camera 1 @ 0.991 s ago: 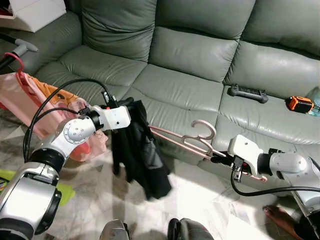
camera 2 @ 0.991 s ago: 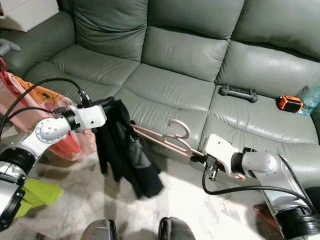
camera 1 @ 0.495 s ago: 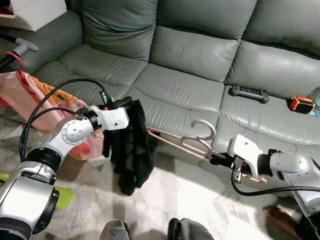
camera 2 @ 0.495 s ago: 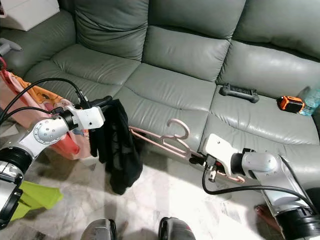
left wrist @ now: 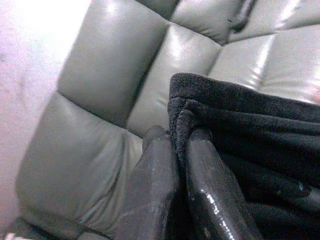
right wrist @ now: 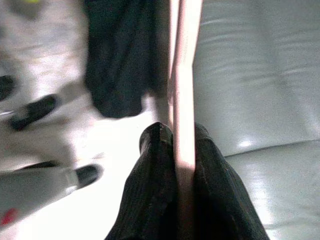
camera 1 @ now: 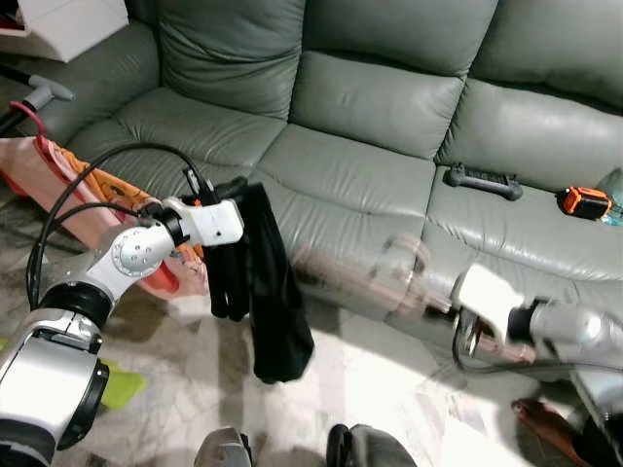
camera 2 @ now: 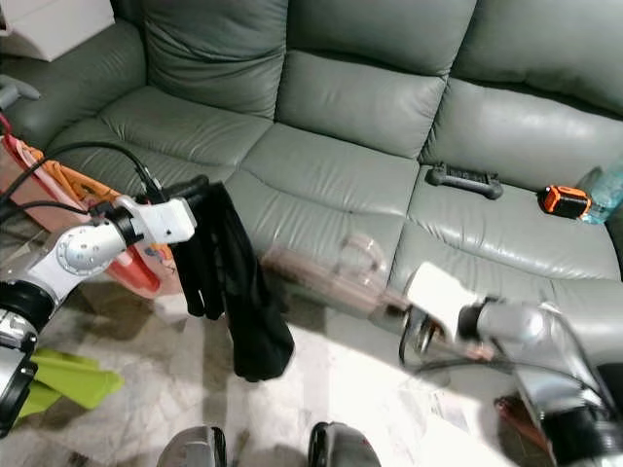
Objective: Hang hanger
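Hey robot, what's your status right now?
Left gripper clamps black garment. Right gripper grips pink hanger, blurred. Sofa ahead.

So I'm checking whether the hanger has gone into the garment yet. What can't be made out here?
- Pink hanger: motion-blurred in both eye views, so its hook and far tip are unreadable.
- Whether it sits inside the black garment: folds hide this.
- Right gripper: blurred in the eye views; the wrist view shows it clamping the hanger.
- Left gripper: pinches the garment's edge; the rest is cut off.
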{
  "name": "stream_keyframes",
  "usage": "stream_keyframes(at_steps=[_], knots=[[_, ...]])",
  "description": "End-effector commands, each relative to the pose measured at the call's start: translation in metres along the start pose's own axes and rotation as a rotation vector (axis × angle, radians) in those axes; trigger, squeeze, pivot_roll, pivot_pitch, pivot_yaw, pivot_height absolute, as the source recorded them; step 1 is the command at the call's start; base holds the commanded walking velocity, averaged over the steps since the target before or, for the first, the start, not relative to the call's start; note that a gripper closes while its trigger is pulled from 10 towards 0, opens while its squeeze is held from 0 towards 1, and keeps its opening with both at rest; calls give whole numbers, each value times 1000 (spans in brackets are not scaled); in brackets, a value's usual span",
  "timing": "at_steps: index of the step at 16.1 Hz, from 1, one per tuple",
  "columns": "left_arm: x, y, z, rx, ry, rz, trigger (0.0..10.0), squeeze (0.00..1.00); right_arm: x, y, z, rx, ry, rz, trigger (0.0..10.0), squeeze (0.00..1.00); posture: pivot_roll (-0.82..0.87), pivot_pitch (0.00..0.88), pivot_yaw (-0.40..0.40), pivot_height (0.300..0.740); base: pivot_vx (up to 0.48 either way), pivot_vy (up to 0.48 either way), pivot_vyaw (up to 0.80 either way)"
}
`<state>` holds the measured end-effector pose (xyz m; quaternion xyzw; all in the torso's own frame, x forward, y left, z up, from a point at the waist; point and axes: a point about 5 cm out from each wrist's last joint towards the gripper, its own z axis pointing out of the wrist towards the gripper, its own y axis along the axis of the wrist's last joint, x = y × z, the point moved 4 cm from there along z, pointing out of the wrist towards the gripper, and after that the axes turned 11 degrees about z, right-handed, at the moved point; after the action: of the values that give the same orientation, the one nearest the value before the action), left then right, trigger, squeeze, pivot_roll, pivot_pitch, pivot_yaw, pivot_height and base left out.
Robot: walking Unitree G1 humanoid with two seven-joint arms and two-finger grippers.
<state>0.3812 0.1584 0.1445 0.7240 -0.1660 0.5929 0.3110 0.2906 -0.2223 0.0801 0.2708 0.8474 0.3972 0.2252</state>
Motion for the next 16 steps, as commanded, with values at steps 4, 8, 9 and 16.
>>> stream_keyframes(at_steps=[4, 8, 9, 16], knots=[[-24, -1, -3, 28, -29, 16, 10000, 0, 5, 32, -18, -132, 105, 4, 10000, 0, -65, 108, 6, 740, 0, 0, 0], [-24, 1, 0, 22, -12, 25, 10000, 0, -11, 66, -38, -213, 120, 10, 10000, 0, -79, 105, 4, 740, 0, 0, 0], [-22, 3, 2, 19, 5, 28, 10000, 0, -5, 71, -38, -214, 159, 5, 10000, 0, -84, 105, 4, 740, 0, 0, 0], [2, 11, 6, -31, 120, 64, 10000, 0, 31, 46, -32, -121, 319, 85, 10000, 0, -76, 106, 7, 740, 0, 0, 0]])
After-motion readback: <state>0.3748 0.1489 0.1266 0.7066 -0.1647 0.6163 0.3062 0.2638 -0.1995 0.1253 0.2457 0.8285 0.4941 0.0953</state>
